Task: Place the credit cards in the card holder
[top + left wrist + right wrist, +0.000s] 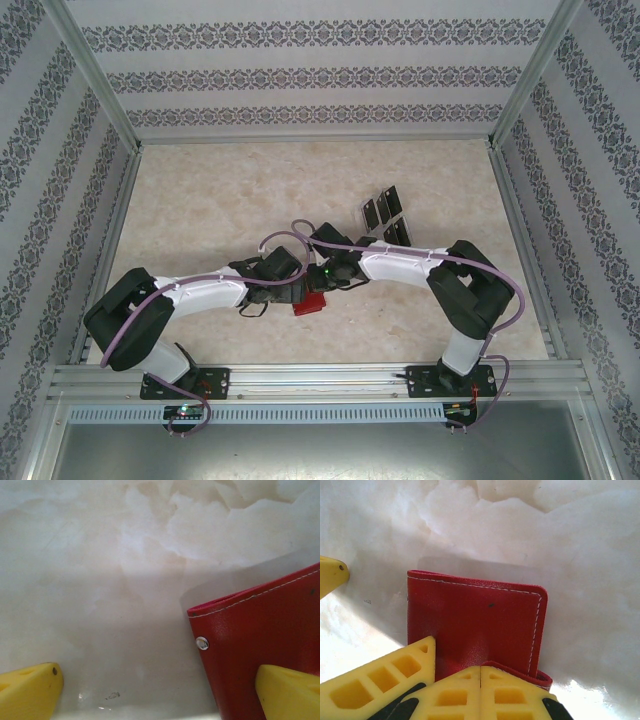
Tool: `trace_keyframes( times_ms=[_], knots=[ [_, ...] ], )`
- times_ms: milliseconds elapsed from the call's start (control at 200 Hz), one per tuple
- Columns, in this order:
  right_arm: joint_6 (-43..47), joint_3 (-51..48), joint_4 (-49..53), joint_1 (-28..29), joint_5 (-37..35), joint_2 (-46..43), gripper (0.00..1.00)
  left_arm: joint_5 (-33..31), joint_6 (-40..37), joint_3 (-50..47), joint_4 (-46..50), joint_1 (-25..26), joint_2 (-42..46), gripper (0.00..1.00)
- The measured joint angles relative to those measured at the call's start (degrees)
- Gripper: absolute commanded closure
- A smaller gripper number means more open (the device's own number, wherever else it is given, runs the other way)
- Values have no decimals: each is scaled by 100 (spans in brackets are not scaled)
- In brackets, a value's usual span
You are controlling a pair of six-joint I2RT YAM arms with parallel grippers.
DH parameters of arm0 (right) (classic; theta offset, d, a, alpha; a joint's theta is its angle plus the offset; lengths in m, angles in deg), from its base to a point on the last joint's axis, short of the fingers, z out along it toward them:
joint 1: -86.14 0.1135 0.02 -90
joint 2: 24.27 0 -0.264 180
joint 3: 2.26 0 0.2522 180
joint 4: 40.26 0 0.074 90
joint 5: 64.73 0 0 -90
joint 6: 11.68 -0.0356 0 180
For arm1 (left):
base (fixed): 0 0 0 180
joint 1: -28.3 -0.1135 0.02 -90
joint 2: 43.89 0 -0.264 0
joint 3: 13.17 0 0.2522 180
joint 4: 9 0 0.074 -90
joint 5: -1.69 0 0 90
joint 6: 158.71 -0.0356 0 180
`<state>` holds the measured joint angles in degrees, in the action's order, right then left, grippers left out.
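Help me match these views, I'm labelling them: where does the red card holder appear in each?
Top external: the card holder sits just below picture centre.
Left wrist: card holder at lower right, cut by the edge.
Right wrist: card holder central, lower half.
Shared landmark: the pale marbled table.

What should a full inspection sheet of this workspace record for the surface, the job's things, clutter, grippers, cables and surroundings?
Surface: pale marbled table.
Job's things: the red card holder lies flat between the two grippers. The black credit cards stand tilted, apart from it and farther back.
Clutter: nothing seen.
Grippers: the left gripper is open, with one finger over the holder's corner. The right gripper is shut at the holder's near edge; I cannot tell whether it pinches a flap.
Cables: purple cables run along both arms.
Surroundings: patterned walls and an aluminium frame.
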<state>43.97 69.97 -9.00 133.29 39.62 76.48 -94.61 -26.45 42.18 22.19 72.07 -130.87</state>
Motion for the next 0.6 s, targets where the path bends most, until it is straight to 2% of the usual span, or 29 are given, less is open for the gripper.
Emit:
trace_keyframes(
  times_ms=[600],
  knots=[
    [-44, -92, -15, 111, -195, -151, 100, 2, 0, 0, 4, 0, 0, 0]
  ],
)
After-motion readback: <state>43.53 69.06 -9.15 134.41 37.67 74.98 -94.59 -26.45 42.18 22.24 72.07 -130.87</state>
